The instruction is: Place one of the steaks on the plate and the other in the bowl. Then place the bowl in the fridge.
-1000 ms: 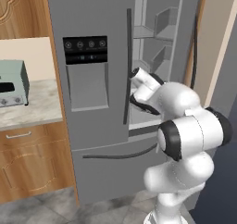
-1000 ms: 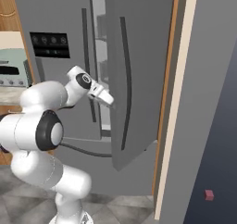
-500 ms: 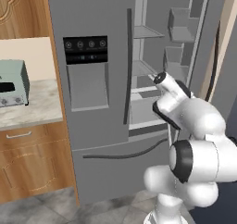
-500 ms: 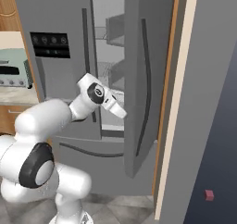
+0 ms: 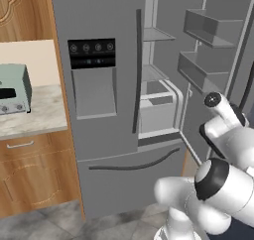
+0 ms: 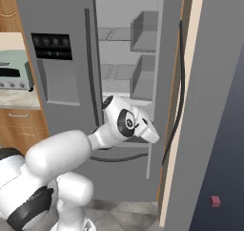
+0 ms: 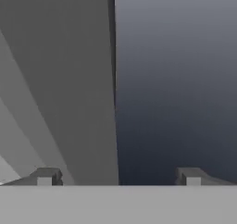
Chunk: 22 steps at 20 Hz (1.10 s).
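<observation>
The fridge [image 5: 99, 85] [image 6: 57, 39] stands in front of me with its left door shut and its right door [image 5: 213, 50] [image 6: 214, 91] swung wide. Grey shelves and a drawer [image 5: 158, 107] show inside, bare. My hand [image 6: 138, 125] hovers low in front of the opening, close to the open door's inner side. In the hand view my gripper [image 7: 116, 177] is open, its fingertips [image 7: 44, 177] far apart, with a grey door face and its dark edge ahead and nothing held. The steaks, the plate and the bowl are out of view.
A pale green toaster oven [image 5: 12, 92] [image 6: 14, 72] sits on a stone counter over wooden cabinets to the fridge's left. The open door's long dark handle [image 6: 178, 87] hangs right of my hand. A dark wall with a small red mark [image 6: 215, 201] stands farther right.
The fridge's right door has swung from partly open to wide open. My arm has swept to the right and lower along with it. The fingers stay wide apart.
</observation>
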Available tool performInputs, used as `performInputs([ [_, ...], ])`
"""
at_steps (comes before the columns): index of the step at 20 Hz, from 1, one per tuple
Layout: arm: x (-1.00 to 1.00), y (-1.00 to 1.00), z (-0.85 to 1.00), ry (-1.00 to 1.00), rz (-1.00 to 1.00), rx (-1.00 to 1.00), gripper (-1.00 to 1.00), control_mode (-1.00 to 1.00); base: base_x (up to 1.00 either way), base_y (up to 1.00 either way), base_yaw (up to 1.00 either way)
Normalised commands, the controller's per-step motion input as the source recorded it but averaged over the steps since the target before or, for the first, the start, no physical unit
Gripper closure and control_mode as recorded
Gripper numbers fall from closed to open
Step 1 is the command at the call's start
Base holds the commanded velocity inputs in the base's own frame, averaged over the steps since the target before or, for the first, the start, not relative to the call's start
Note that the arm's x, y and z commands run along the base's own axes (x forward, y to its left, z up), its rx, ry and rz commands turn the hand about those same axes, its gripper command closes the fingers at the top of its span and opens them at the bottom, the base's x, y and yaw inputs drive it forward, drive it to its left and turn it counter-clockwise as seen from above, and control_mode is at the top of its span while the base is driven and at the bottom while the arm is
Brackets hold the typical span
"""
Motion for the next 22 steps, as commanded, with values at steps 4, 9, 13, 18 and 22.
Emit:
performInputs([
  [4,-0.02,0.28,0.1,-0.05,-0.22,0.0,-1.0,-1.0,0.0,0.0,0.0],
  [9,-0.01,1.0,0.22,-0.13,-0.29,0.0,-1.0,-1.0,0.0,0.0,0.0],
  [13,0.29,0.6,-0.13,-0.08,-0.07,0.09,-1.0,-1.0,0.0,0.0,0.0],
  [18,0.46,0.54,-0.16,0.14,0.72,0.19,-1.0,-1.0,0.0,0.0,0.0],
  [22,-0.28,0.92,0.0,0.14,0.75,0.0,-1.0,-1.0,0.0,0.0,0.0],
])
